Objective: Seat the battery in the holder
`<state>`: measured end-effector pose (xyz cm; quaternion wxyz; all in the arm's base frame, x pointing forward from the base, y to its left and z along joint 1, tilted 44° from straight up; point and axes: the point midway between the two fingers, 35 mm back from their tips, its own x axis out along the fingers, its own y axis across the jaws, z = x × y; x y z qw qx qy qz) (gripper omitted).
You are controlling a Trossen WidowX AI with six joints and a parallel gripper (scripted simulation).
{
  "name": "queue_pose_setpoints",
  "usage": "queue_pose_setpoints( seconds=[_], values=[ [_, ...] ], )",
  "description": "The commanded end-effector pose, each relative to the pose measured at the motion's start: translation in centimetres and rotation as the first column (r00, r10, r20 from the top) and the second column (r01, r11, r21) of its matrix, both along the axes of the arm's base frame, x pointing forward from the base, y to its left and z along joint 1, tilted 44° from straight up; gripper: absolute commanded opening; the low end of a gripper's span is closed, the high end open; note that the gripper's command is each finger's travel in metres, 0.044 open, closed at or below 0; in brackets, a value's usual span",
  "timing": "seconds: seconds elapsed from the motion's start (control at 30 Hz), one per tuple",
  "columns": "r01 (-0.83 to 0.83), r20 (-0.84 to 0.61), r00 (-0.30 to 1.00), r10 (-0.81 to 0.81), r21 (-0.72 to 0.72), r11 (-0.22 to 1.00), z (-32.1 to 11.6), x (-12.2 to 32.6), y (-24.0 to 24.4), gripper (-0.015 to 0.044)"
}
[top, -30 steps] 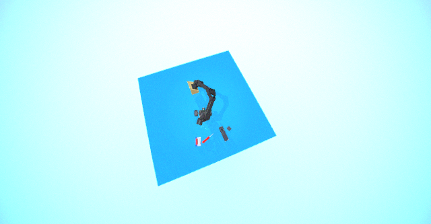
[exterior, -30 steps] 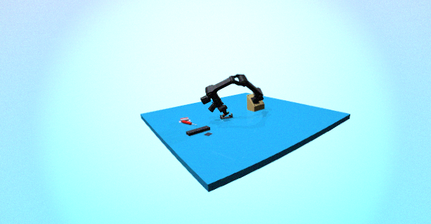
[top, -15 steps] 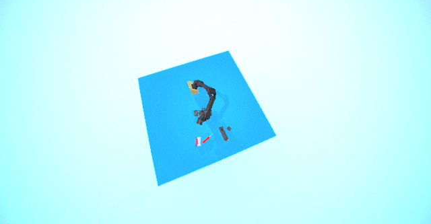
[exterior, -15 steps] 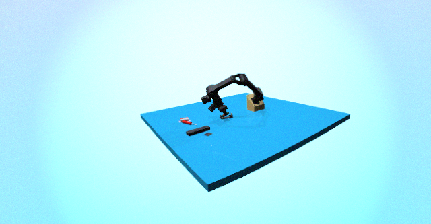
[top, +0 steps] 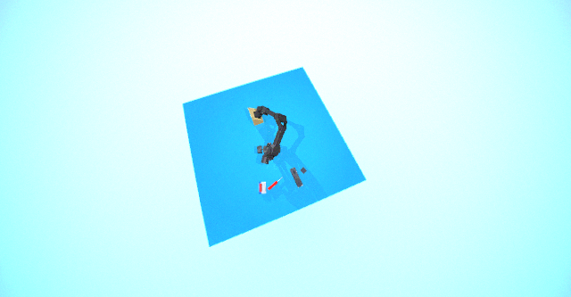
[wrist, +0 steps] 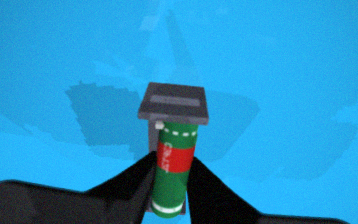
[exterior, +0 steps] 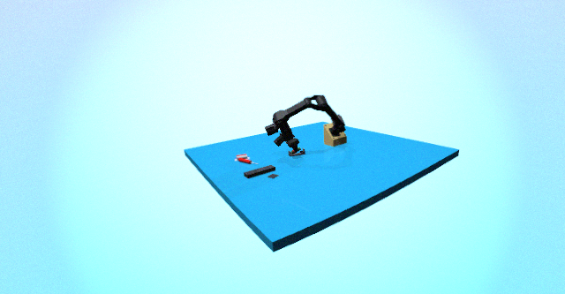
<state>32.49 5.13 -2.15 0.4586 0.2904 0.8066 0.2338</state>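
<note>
end effector (wrist: 170, 187) clamped on green-and-red battery (wrist: 173, 165), fingers either side of its red band. battery lies lengthwise in grey holder (wrist: 175, 104), far end at the holder's block. blue tabletop (wrist: 55, 60) beneath.

A bare test-bench setting is indicated, closer to a robotics lab than to any home or shop. A single flat blue slab (exterior: 353, 184) is seen as the only work surface, surrounded on all sides by a featureless pale cyan backdrop; no walls or furniture are visible. The arm (exterior: 305, 109) is mounted on a small tan block (exterior: 334, 138) well behind the end effector. A few small bench items are laid out beyond the end effector: a red screwdriver (top: 274, 184), a red and white item (top: 262, 187), a long dark bar (exterior: 259, 171) and a small dark square (exterior: 273, 176).
</note>
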Motion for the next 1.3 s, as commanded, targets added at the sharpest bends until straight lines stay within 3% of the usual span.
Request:
queue_pose_setpoints(
  seconds=[0.0, 1.27],
  values=[
    [0.015, 0.028, 0.999, -0.015, -0.006, 1.000, -0.07, 0.33, 0.04, 0.0067],
    [0.100, 0.156, 0.984, -0.091, -0.047, 0.994, -0.30, -0.26, 0.46, 0.0067]
  ],
)
